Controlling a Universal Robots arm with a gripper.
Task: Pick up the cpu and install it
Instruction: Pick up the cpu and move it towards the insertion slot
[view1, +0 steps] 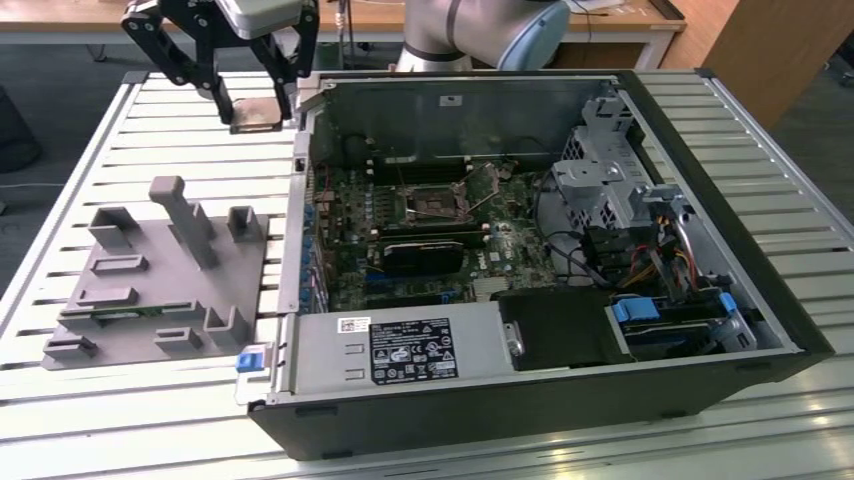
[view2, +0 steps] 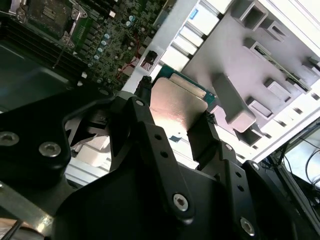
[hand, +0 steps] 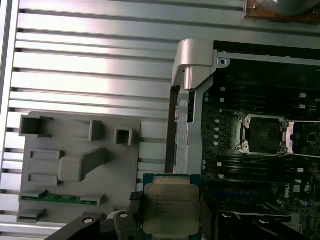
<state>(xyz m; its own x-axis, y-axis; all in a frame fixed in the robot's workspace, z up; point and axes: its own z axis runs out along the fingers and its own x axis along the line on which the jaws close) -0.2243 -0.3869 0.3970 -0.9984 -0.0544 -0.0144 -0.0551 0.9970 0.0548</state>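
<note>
Silvery square cpu (view2: 175, 112) held between black fingers (view2: 141, 122).

Bright, even light lies on the slatted surface (view1: 160, 420), and its slats glare almost white at the far left in the exterior view. The inside of the computer case (view1: 534, 415) is in shadow, and its motherboard (hand: 235, 165) looks dim in the first wrist view. The grey tray (hand: 75, 165) throws only soft, short shadows. In the second wrist view the cpu (view2: 172, 115) carries a pale pinkish sheen, while the black claw (view2: 176, 102) is a dark mass with few highlights.
</note>
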